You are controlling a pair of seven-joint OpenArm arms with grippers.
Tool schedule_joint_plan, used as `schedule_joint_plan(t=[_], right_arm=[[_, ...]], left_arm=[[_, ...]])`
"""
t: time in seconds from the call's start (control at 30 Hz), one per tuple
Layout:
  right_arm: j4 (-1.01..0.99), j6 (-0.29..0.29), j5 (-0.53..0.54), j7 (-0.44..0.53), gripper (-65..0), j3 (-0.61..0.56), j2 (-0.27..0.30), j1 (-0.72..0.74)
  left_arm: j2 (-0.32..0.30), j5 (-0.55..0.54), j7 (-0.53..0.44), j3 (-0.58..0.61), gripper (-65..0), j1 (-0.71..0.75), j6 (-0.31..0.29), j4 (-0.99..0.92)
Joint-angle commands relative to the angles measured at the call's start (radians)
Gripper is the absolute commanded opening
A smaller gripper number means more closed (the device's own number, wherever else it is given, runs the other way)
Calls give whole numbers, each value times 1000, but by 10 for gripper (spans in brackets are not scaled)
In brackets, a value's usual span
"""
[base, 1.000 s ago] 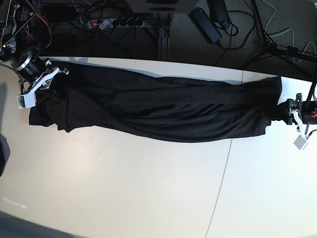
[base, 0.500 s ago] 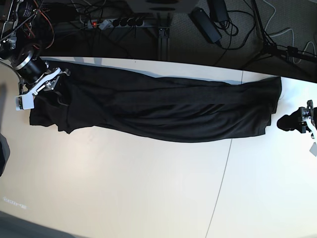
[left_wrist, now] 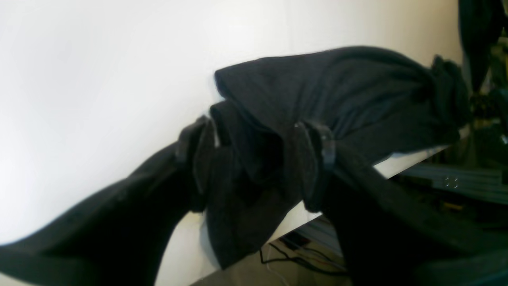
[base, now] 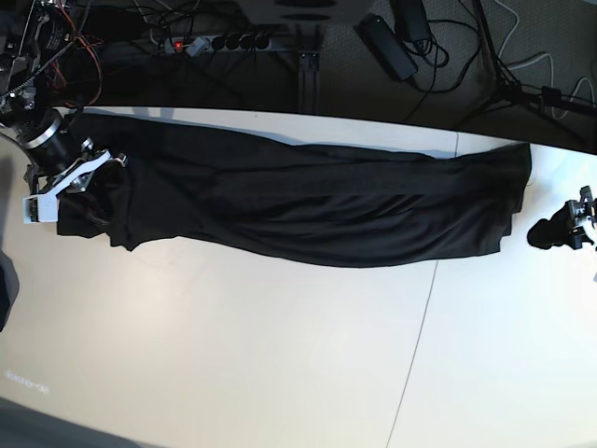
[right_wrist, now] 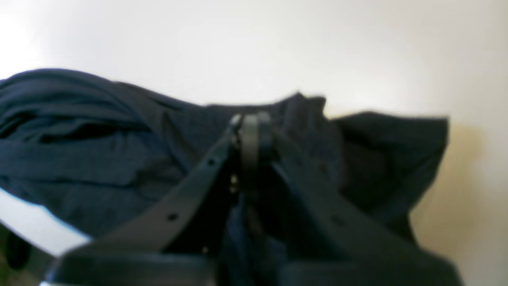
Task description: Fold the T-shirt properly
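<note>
The black T-shirt (base: 298, 210) lies stretched in a long band across the white table (base: 280, 355), from far left to far right. No print shows. My right gripper (base: 101, 175) is at the shirt's left end. In the right wrist view its fingers (right_wrist: 249, 123) meet, pinching bunched dark cloth (right_wrist: 99, 151). My left gripper (base: 544, 233) sits just right of the shirt's right end, apart from it. In the left wrist view (left_wrist: 256, 127) its jaws stand spread, with the shirt's folded corner (left_wrist: 357, 91) lying ahead of them.
The table's far edge runs just behind the shirt. Beyond it on the floor are a power strip (base: 215, 42), cables and a stand leg (base: 522, 89). A thin seam (base: 420, 327) crosses the tabletop. Bare tabletop shows under the left gripper (left_wrist: 397, 159).
My left gripper let go of the shirt's right end and drew back to the right. My right gripper shifted slightly left and toward the front, still holding the left end.
</note>
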Motion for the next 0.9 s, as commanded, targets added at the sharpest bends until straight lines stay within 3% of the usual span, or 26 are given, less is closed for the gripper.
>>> schedule_joint_plan(t=[0.0, 0.27, 0.53, 0.87], right_arm=[[-16, 68, 32, 20, -650, 6, 16, 17], [-99, 68, 94, 4, -650, 6, 16, 38], [-98, 68, 105, 2, -650, 6, 16, 40], [-98, 68, 105, 2, -650, 6, 16, 40]], left_arm=[[-26, -15, -13, -9, -289, -1, -23, 13], [-8, -15, -14, -9, -289, 86, -23, 8], [77, 13, -40, -9, -289, 93, -23, -50], [84, -45, -4, -66, -289, 87, -23, -56]])
